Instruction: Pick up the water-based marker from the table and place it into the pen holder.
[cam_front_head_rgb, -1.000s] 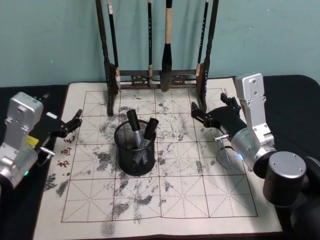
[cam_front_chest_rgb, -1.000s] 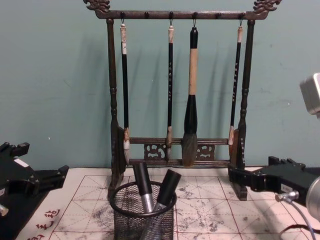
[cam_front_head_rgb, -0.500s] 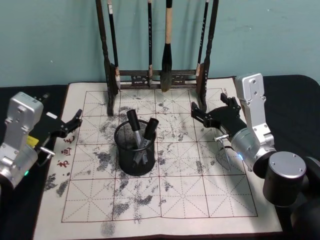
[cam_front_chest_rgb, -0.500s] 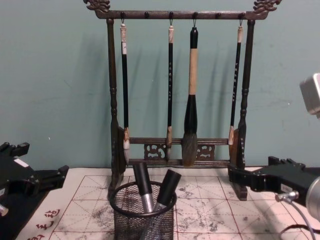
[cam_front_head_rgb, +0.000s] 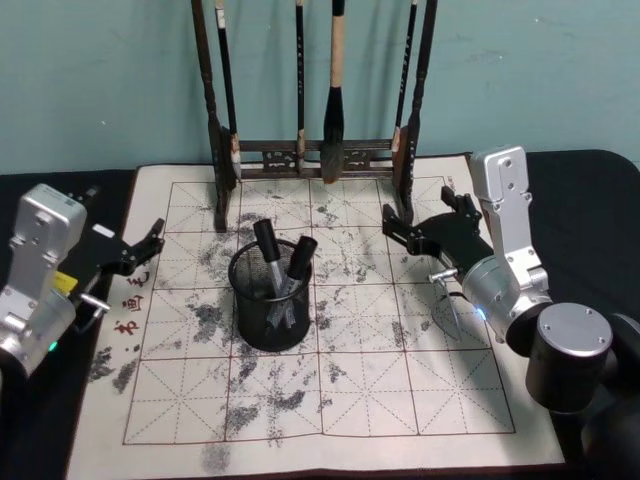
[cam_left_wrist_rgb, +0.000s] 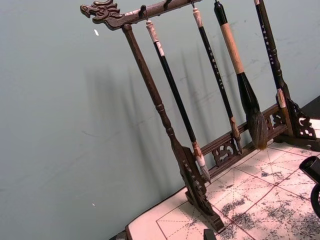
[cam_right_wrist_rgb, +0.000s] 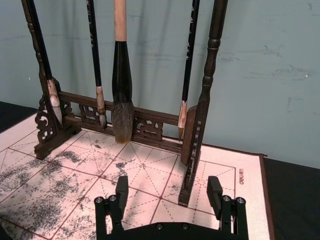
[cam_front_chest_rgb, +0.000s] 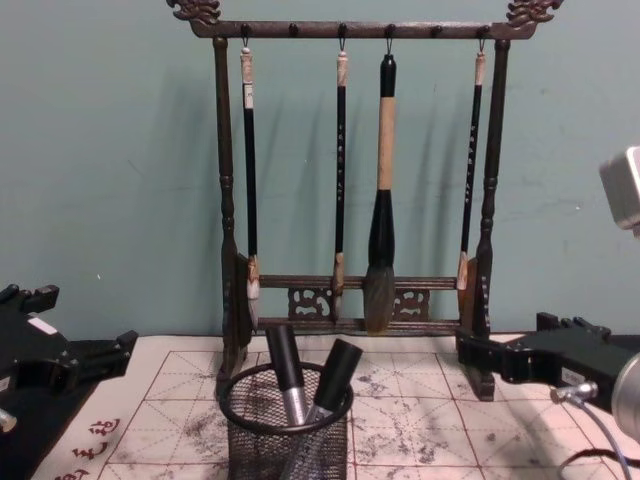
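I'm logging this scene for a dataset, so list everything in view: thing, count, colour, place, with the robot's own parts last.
pen holder: one, black wire mesh, on the mat's centre-left.
markers: two, black caps with silver barrels, standing tilted in the pen holder.
brush rack: one, dark wood with carved ends, at the mat's far edge.
brushes: four, dark and tan handles, hanging from the rack's top bar.
mat: one, cream with a red grid and ink stains, on the dark table.
left gripper: one, black, open, over the mat's left edge.
right gripper: one, black, open, near the rack's right foot.
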